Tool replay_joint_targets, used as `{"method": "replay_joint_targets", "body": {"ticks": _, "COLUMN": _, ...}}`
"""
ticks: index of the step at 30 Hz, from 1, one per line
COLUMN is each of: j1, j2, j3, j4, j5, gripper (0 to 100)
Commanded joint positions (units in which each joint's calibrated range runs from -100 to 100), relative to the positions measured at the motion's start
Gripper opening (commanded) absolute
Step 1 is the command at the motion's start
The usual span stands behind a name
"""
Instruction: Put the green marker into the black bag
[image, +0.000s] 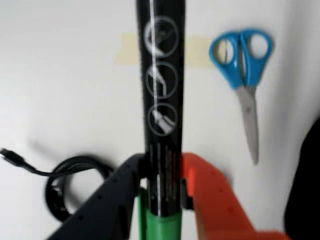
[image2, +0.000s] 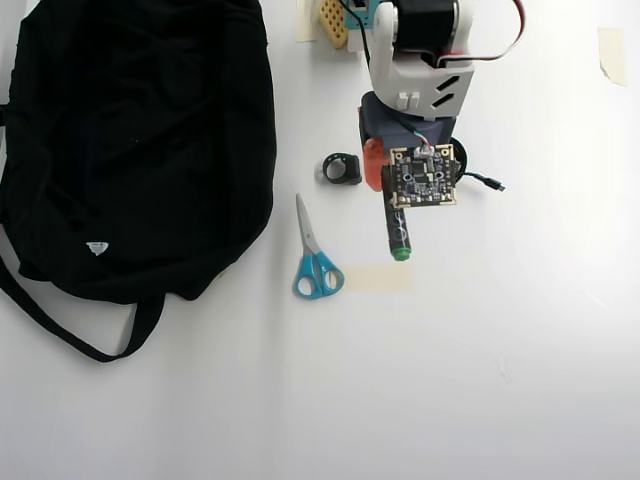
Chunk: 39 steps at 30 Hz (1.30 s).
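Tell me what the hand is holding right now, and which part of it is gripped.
The hand is shut on the green marker, gripping its dark barrel near one green end, just above the green section in the wrist view. The rest of the barrel sticks out beyond the fingers.

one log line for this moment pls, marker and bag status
jaws shut on green marker | gripper over table, near scissors | black bag to the left in overhead view | marker not in bag
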Motion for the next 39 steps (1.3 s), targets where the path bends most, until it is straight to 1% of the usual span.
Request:
{"method": "replay_joint_targets", "body": {"ticks": 1, "j1": -1.1, "j2": -7.3, "j3": 3.2, "j4": 0.9, "j5": -4.0, "gripper": 2}}
{"method": "replay_joint_targets", "body": {"ticks": 4, "j1": -2.1, "j2": -10.8, "j3": 7.9, "j4": 0.6, "j5": -6.1, "gripper": 2}}
{"method": "replay_joint_targets", "body": {"ticks": 10, "j1": -1.7, "j2": -19.8, "j3": 22.6, "j4": 0.7, "j5": -6.5, "gripper": 2}}
{"method": "replay_joint_targets", "body": {"ticks": 15, "j1": -0.8, "j2": -27.3, "j3": 34.9, "j4": 0.4, "j5": -10.1, "gripper": 2}}
{"method": "replay_joint_targets", "body": {"ticks": 20, "j1": 0.8, "j2": -31.2, "j3": 40.3, "j4": -0.1, "j5": -12.8, "gripper": 2}}
{"method": "replay_joint_targets", "body": {"ticks": 24, "j1": 4.9, "j2": -32.6, "j3": 40.5, "j4": -1.6, "j5": -14.0, "gripper": 2}}
{"method": "replay_joint_targets", "body": {"ticks": 31, "j1": 16.6, "j2": -32.7, "j3": 40.5, "j4": -1.8, "j5": -13.7, "gripper": 2}}
{"method": "replay_joint_targets", "body": {"ticks": 39, "j1": 29.0, "j2": -31.6, "j3": 40.5, "j4": -5.4, "j5": -13.6, "gripper": 2}}
